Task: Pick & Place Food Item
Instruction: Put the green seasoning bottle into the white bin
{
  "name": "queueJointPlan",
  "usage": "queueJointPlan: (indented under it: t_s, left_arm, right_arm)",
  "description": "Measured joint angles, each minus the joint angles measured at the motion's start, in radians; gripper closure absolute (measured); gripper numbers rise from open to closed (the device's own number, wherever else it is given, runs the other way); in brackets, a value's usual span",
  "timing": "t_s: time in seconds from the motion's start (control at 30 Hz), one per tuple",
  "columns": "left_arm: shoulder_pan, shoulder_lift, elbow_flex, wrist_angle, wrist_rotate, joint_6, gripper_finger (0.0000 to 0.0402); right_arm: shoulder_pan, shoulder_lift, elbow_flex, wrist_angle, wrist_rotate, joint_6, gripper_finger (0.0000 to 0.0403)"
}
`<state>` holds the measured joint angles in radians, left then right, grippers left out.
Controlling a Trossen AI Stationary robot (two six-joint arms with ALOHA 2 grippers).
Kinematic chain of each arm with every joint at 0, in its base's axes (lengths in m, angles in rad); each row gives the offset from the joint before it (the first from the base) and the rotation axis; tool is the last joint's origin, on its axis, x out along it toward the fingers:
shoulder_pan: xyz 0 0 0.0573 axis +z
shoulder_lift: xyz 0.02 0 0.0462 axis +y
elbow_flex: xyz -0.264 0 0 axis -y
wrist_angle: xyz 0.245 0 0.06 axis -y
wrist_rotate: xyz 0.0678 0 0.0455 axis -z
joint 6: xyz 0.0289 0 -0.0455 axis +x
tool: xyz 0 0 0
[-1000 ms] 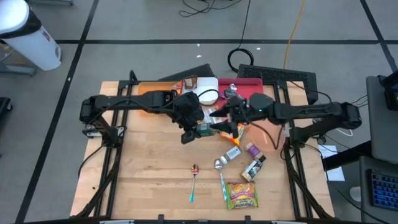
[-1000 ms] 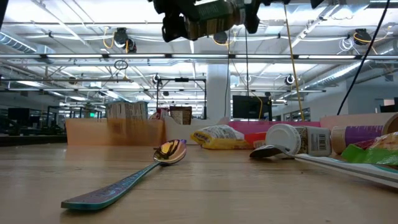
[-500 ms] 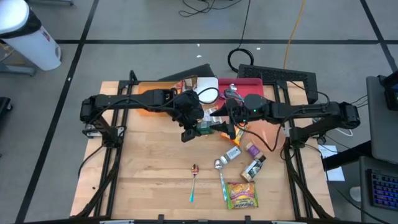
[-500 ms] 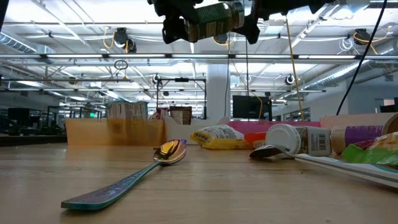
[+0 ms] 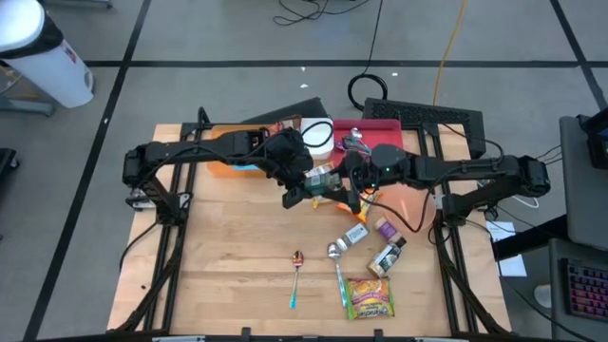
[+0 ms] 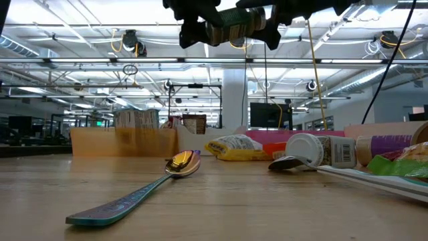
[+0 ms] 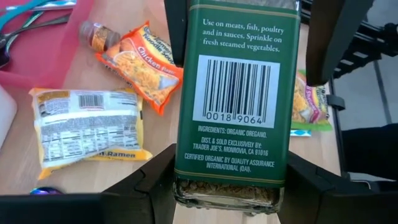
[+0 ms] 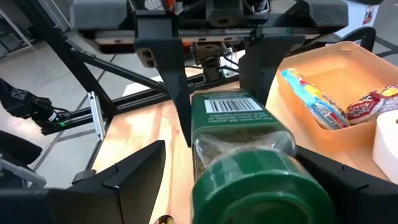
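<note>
**Mid-air jar handover, drop risk**

The room behind was an open workshop w/ ceiling lights; the wooden table (image 5: pixel 228 256) below carried loose items. Above its middle both arms met. The left gripper (image 5: pixel 302 193) was clamped on the oregano jar (image 5: pixel 320 178), fingers on its flat label sides, jar well off the table. The right gripper (image 8: pixel 224 168) sat at the cap end, fingers spread to either side of the green cap and apart from it, so not gripping yet.

Judged step: passing the jar from left to right arm.

Risks, as I read it:
- If left let go before right closed, the jar would fall onto the noodle packets (image 7: pixel 84 127) or the spoon (image 5: pixel 296 275) below.
- The cap was round and smooth; a grip on the cap alone could slip or twist, esp. w/ the jar tilted.
- The two grippers were very near each other; any sideways drift could knock fingers together and jolt the jar.
- An off-centre close might push the jar out of the left's hold.

The orange bin (image 8: pixel 329 87) w/ packets stood near.
</note>
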<state>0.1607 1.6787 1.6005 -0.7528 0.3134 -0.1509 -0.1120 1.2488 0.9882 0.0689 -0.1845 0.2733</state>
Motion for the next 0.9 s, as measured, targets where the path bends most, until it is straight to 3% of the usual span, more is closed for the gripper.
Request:
queueJointPlan:
  t_s: [0.77, 0.9]
  left_arm:
    - [-0.002, 0.000, 0.000, -0.023, 0.008, -0.001, 0.0196]
    - [-0.002, 0.001, 0.000, -0.024, 0.008, -0.001, 0.0196]
  right_arm:
    - [0.000, 0.000, -0.001, -0.022, -0.032, 0.013, 0.0210]
    - [0.000, 0.000, 0.000, -0.034, -0.044, 0.013, 0.0212]
